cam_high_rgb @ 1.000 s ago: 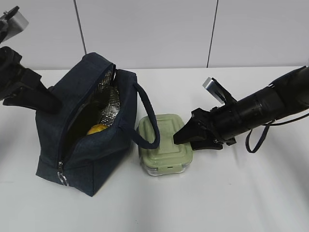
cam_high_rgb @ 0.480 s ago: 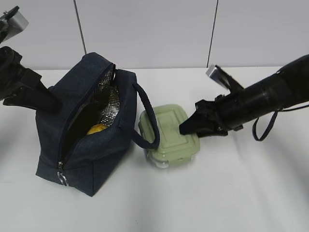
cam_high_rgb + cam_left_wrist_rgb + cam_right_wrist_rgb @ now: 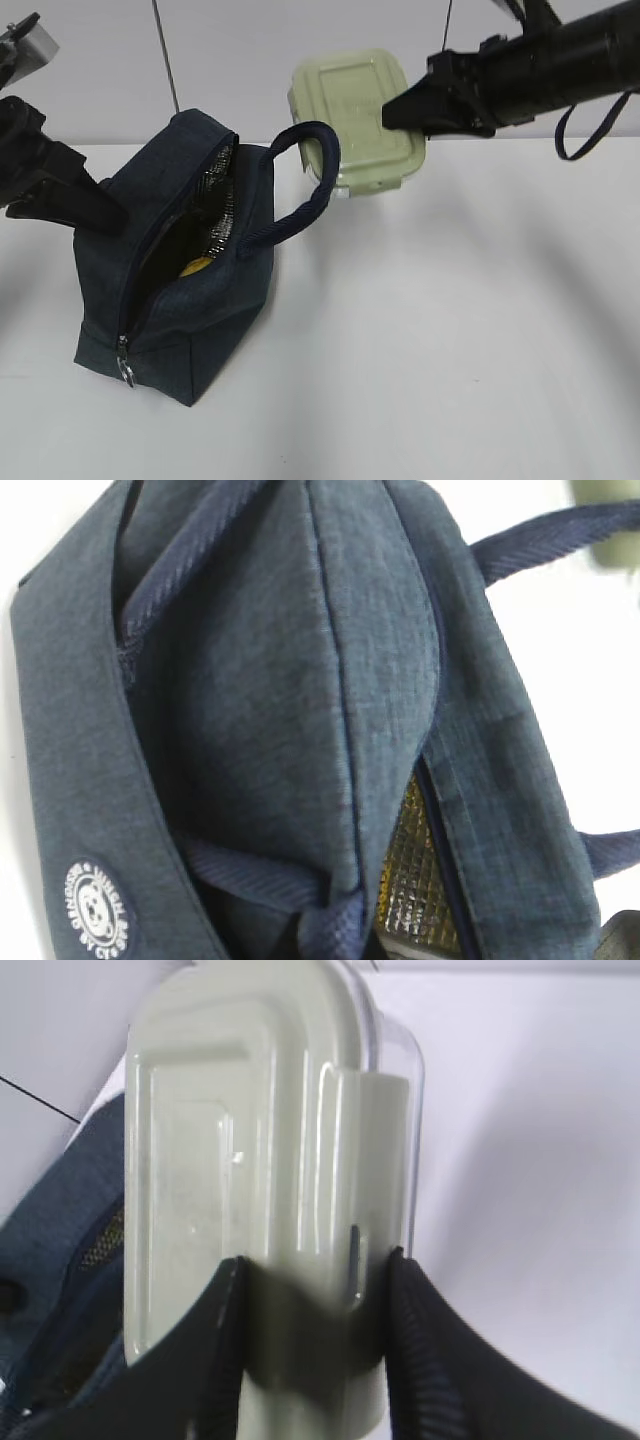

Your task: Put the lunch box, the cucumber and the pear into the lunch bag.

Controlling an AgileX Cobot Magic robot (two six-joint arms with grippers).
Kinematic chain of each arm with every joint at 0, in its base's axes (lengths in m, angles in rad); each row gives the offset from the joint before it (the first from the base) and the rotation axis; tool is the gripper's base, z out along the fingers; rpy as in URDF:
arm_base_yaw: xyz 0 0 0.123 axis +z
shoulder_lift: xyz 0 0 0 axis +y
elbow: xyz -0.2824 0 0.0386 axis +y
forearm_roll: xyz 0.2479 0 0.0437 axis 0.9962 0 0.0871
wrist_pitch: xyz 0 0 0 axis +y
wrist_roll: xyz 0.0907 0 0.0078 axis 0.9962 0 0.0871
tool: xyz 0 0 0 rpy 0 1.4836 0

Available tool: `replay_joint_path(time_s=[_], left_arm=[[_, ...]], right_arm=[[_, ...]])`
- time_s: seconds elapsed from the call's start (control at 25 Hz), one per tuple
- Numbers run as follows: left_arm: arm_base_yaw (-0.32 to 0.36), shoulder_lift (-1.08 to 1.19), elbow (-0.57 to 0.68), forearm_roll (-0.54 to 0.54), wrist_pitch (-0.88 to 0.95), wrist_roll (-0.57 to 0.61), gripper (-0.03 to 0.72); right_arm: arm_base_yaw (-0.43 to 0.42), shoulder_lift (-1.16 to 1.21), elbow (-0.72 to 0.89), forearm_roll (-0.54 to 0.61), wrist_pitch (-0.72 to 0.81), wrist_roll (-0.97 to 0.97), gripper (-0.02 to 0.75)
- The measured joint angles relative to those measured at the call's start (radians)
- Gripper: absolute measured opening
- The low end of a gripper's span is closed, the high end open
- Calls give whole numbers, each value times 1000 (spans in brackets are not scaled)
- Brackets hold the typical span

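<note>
A: In the exterior view, the small rounded-rectangular lunch box with the pale sage-green lid (image 3: pixel 357 120) hangs in the air, tilted, above and to the right of the boxy dark navy fabric lunch bag (image 3: pixel 175 280). The right gripper (image 3: pixel 405 105) pinches its right end.

B: And the bag?

A: It stands on the white table (image 3: pixel 450 330), zipper open, silver foil lining (image 3: pixel 222 195) showing at the mouth. One thick loop handle (image 3: pixel 300 190) arches up toward the box. A small yellow patch (image 3: pixel 195 266) shows deep inside, likely the pear, though most of it is hidden.

B: The left gripper?

A: The left gripper (image 3: pixel 95 215) presses against the bag's left wall near the top. Its tips are nearly lost against the dark fabric, so I cannot tell whether they are spread or pressed together. The cucumber is not visible in any view.

B: Left wrist view?

A: Almost all navy fabric, very close. The lining (image 3: pixel 410 890) glints in the slit, a round white logo badge (image 3: pixel 97 918) sits low on the left, and a blurred pale green corner of the box (image 3: pixel 605 520) is cut off at the upper right edge. Only the dark fingertips are visible, at the bottom edge.

B: Right wrist view?

A: Two ribbed black fingers (image 3: pixel 225 1360) clamp the lid (image 3: pixel 250 1160) on either side of the clasp (image 3: pixel 365 1190). The clear base (image 3: pixel 410 1110) edges the right side, and the bag (image 3: pixel 70 1250) lies below on the left.
</note>
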Motion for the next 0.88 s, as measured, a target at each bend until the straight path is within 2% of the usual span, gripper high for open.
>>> replay_joint_path(time_s=[0.2,0.44,0.6,0.72,0.88], left_arm=[[0,0,0,0,0,0,6],[0,0,0,0,-5,-1,6],[0,0,0,0,-8,-1,6],[0,0,0,0,-8,-1,6],[0,0,0,0,-9,-1,6]], right_arm=[[0,-4,-147,-47,71,80,263],[33,-5,-175,-60,172,106,260],[129,33,-175,-91,189,112,259],[205,50,-175,-138,147,124,258],[251,68,-175,-143,113,136,258]])
